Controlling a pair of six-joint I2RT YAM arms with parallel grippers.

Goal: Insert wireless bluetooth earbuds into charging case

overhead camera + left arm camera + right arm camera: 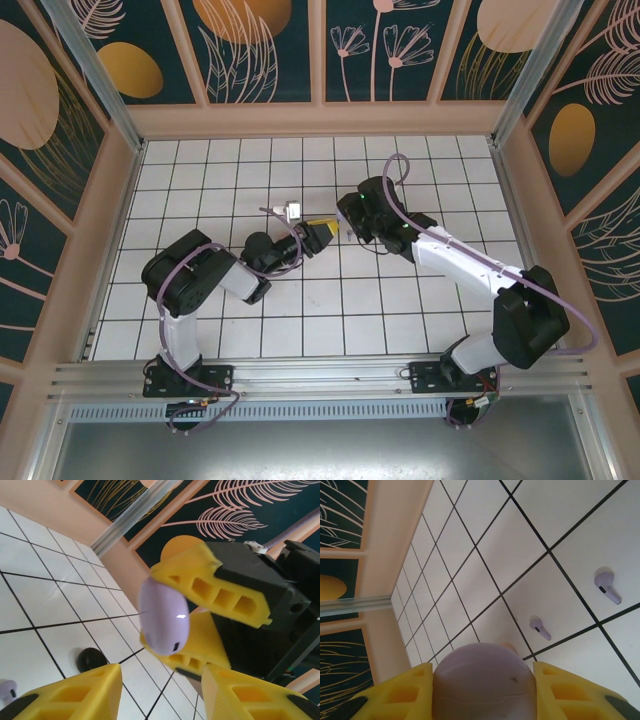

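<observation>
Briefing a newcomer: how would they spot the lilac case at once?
Over the white tiled table, follow the right arm to its tip. The lilac case is clamped in the right gripper between yellow fingers: a smooth rounded shell held off the tiles, far bigger than the two stemmed lilac earbuds lying below.

Lilac case (485, 680), lilac earbuds (607, 586), yellow fingers (570, 690), white table (560, 510) with black grid, teal walls (350, 70) with pink leaves

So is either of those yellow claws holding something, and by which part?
The right gripper holds the round lilac case, pinched at two opposite sides. The left gripper is open, with nothing in it.
</observation>
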